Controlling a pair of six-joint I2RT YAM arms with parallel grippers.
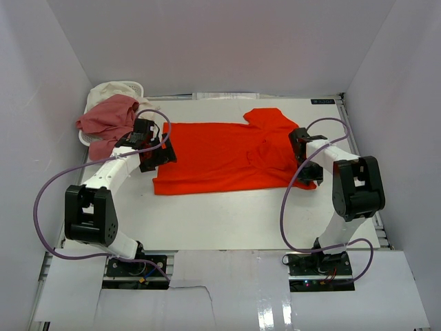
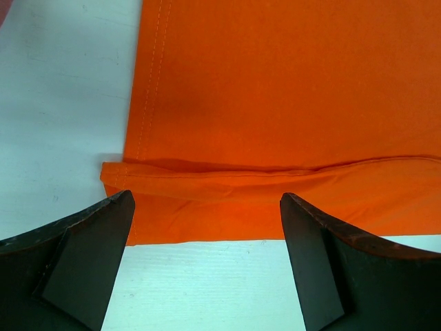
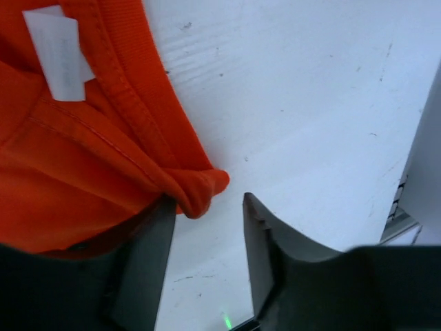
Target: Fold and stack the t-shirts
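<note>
Lying flat across the middle of the white table (image 1: 227,221), the orange-red t-shirt (image 1: 220,158) was spread with its hem to the left and its collar to the right. The left gripper (image 2: 205,196) hung over the hem corner with its jaws spread wide, touching nothing; a narrow fold of cloth ran across between the two fingers. The right gripper (image 3: 208,198) sat at the collar end with its jaws apart. A bunched lip of the ribbed collar touched the inner face of one finger, and bare table showed in the rest of the gap, so nothing was clamped. A small white tag (image 3: 58,55) was sewn inside the collar; its print was too faint to read. A dark strip label (image 1: 322,101) at the table's far right edge was also too small to read. The dusty pink t-shirt (image 1: 107,117) and the cream-white t-shirt (image 1: 117,89) were heaped over the white basket (image 1: 140,87) in the far left corner.
</note>
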